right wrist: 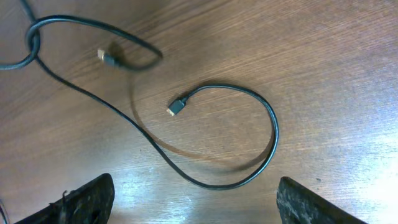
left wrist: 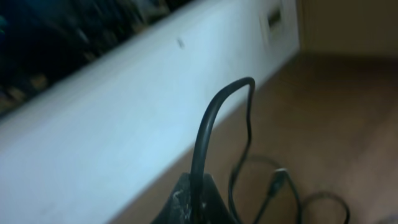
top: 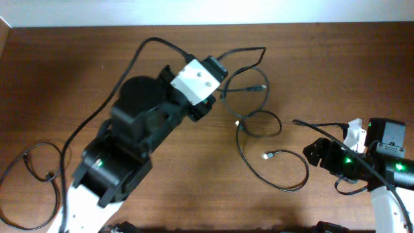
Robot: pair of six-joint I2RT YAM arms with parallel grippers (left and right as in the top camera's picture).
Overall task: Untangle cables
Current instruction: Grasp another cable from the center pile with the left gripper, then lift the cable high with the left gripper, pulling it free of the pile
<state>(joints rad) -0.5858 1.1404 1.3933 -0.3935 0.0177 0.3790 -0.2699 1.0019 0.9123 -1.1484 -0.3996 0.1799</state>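
Note:
Thin black cables (top: pixel 259 123) lie looped and crossed on the wooden table, right of centre. My left gripper (top: pixel 218 68) is shut on one strand; in the left wrist view the cable (left wrist: pixel 208 118) rises from the closed jaws (left wrist: pixel 198 196) in an arch and drops back to the table by a plug (left wrist: pixel 277 179). My right gripper (top: pixel 315 153) is open and empty, low over the table. In the right wrist view its fingers (right wrist: pixel 199 205) straddle the near bend of a cable loop (right wrist: pixel 273 134) ending in a plug (right wrist: pixel 177 107). A second plug (right wrist: pixel 107 58) lies farther off.
Another thin black cable (top: pixel 29 169) with a small plug lies loose at the table's left edge. A white wall (left wrist: pixel 124 106) runs along the table's far edge. The left arm's own cable (top: pixel 129 65) arcs over the table's left half.

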